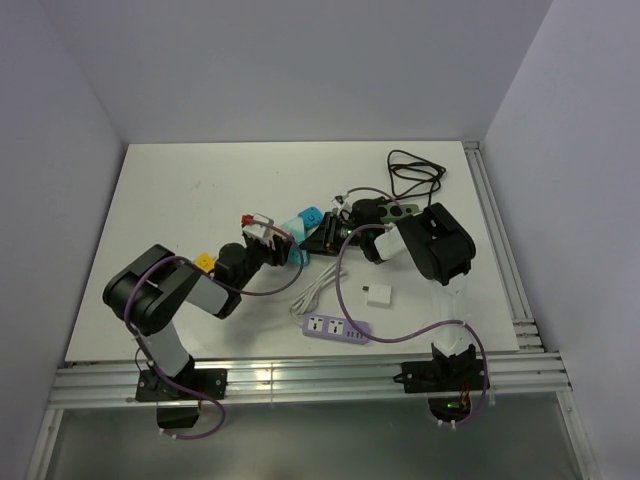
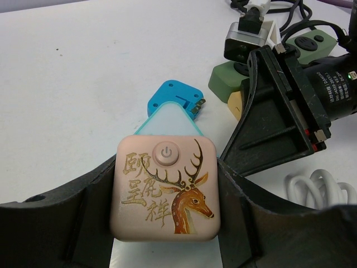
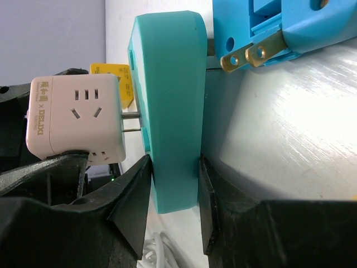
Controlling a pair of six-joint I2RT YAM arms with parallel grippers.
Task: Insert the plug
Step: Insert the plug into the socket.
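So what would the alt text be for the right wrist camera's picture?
A teal socket block stands clamped between the two black fingers of the right gripper. A pale cube adapter at left has its metal prongs meeting the block's side; a blue plug with brass prongs shows at upper right.

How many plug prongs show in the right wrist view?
6: brass pair on the blue plug; silver pair between the pink cube and the teal adapter; another pair on the teal adapter's right side. More may be hidden.
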